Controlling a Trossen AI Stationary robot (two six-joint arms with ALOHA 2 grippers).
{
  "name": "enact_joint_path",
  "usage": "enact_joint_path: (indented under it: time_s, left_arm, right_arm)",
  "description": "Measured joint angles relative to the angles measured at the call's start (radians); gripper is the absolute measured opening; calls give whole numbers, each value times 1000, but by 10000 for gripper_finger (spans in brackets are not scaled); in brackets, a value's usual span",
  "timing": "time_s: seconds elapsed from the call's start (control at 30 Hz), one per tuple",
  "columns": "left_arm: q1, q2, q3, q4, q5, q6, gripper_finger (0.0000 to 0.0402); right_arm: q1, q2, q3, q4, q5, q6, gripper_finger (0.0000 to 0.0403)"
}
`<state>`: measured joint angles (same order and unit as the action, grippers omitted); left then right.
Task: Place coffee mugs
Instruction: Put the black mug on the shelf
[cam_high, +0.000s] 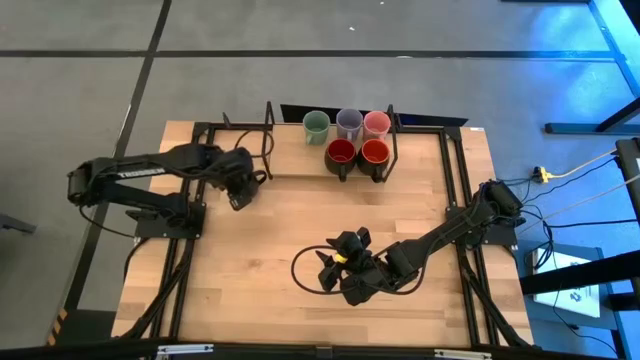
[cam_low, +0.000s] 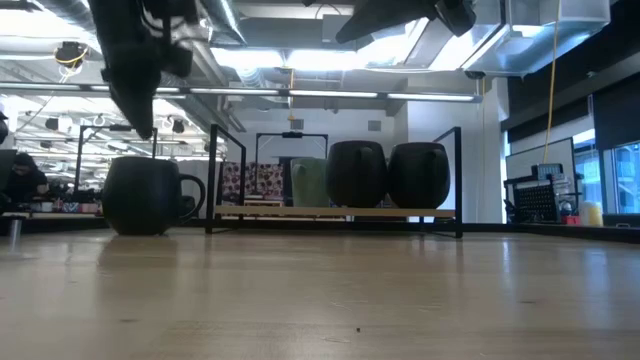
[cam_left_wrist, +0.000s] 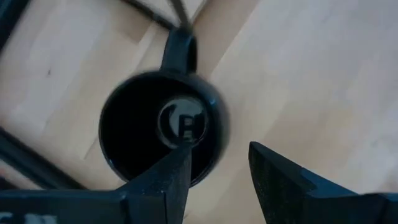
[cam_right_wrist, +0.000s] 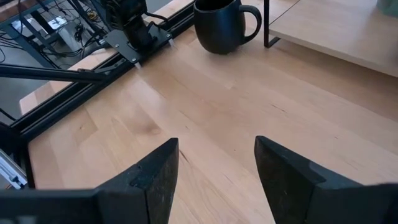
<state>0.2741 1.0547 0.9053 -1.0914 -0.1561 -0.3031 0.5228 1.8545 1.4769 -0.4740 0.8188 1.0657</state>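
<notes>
The black mug (cam_left_wrist: 158, 127) stands upright on its base on the table near the left side (cam_low: 145, 195), its handle (cam_left_wrist: 180, 53) pointing away from my wrist. My left gripper (cam_left_wrist: 217, 180) hovers open just above it (cam_low: 135, 105), one finger over the mug's opening and one outside the wall; in the high view it hides the mug (cam_high: 240, 190). The pale green mug (cam_high: 316, 127), lavender mug (cam_high: 349, 123), pink mug (cam_high: 377, 123) and two red mugs (cam_high: 341, 153) (cam_high: 375, 153) stand on the low rack. My right gripper (cam_high: 335, 262) waits open over the table's near middle (cam_right_wrist: 217, 180).
A low wooden rack with a black metal frame (cam_high: 270, 130) stands at the table's far edge and holds the five mugs. Its posts (cam_low: 212, 180) rise close beside the black mug. Bare wood lies between the two arms (cam_high: 290, 215). Cables run off the right side (cam_high: 545, 175).
</notes>
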Motion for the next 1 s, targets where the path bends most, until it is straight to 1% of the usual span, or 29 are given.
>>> enact_joint_path:
  time_s: [0.1,0.23,0.47,0.63,0.7,0.77,0.93,0.97,1.0]
  left_arm:
    - [25,18,-43,32,18,1,155]
    - [41,20,-102,113,88,23,155]
    - [47,19,-169,189,100,26,154]
    - [47,19,-239,258,147,8,150]
    - [47,19,-255,264,169,-1,137]
    - [47,19,-266,265,175,-1,116]
    - [46,19,-278,278,177,21,35]
    - [46,18,-276,278,171,25,21]
    - [46,17,-276,278,171,25,16]
  right_arm:
    - [0,0,0,-2,0,0,200]
    - [0,0,0,-10,0,0,200]
    - [0,0,0,-31,0,0,200]
    - [0,0,0,-32,0,-1,200]
    - [0,0,0,-32,0,-1,200]
    - [0,0,0,-32,0,-1,200]
    - [0,0,0,-32,0,-1,200]
    - [0,0,0,-32,1,-1,200]
    - [0,0,0,-32,1,-1,200]
